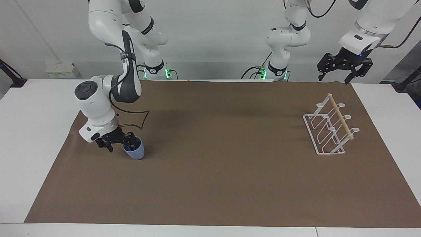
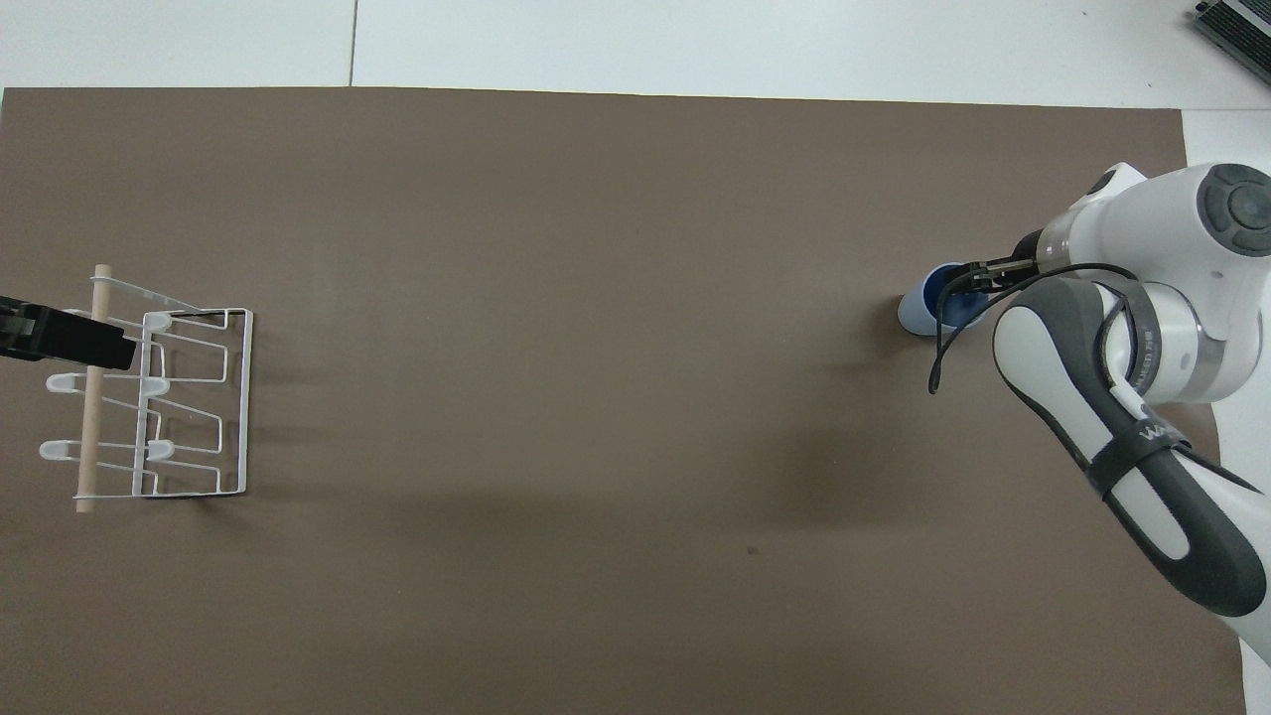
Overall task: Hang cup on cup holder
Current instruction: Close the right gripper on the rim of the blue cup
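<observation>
The left gripper (image 1: 344, 67) waits raised near the cup holder (image 1: 330, 126), fingers spread. The right gripper (image 1: 120, 141) sits low at the cup (image 1: 135, 151) – one finger inside the rim, one outside (whether it clamps the wall cannot be told). The cup stands on the brown mat (image 1: 210, 171) at the right arm's end – well apart from the cup holder.

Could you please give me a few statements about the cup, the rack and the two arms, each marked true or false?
1. The cup stands on the brown mat. True.
2. The cup already hangs on the cup holder. False: the holder's prongs are bare, and the cup is at the right arm's end of the table.
3. The right end effector is at the cup's rim. True.
4. The left end effector is down among the holder's prongs. False: it is raised, and that arm waits.
5. The cup lies on its side. False: its mouth faces up.
</observation>
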`<state>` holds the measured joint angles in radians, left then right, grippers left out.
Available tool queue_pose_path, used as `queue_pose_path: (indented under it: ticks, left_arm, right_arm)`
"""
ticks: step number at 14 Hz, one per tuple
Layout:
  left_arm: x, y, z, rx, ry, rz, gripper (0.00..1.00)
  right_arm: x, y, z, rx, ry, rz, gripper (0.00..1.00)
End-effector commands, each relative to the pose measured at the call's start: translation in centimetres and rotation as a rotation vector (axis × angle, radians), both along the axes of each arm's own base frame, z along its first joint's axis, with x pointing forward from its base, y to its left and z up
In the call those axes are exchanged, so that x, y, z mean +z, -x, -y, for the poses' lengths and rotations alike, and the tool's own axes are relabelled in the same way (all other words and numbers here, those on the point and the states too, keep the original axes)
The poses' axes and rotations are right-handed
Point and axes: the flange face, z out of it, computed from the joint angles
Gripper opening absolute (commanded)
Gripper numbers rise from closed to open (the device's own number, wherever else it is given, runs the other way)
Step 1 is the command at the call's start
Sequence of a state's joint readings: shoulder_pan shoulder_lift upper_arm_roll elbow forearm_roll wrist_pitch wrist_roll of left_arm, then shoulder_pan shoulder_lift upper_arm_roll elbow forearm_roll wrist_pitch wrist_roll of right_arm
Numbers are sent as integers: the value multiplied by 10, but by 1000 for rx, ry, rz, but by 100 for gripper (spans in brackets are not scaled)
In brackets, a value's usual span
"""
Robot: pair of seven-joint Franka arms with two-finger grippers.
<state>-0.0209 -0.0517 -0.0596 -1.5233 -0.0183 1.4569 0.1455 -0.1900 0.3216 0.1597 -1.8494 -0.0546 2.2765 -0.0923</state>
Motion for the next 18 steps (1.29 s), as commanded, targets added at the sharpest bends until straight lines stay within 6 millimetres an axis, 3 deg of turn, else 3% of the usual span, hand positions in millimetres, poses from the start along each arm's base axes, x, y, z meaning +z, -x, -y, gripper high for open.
queue_pose_path:
  ticks: [1, 4, 7, 11, 14, 18]
  left_arm:
    - [2, 10, 0, 6, -11, -1, 100]
    - [1, 9, -1, 9, -11, -1, 100]
    - [2, 9, -2, 11, -10, 0, 100]
    - [1, 9, -5, 17, -10, -2, 100]
    - [1, 9, -6, 18, -10, -2, 100]
    - [1, 8, -7, 20, -10, 0, 100]
  right_arm:
    - [-1, 1, 1, -62, -8, -5, 63]
    - [-2, 2, 0, -96, -12, -13, 42]
    - [-2, 2, -3, -114, -14, -20, 31]
    - [-1, 2, -8, -125, -16, -18, 2]
    - [4, 0, -10, -124, -15, -18, 0]
    - [50, -11, -9, -123, -9, -32, 0]
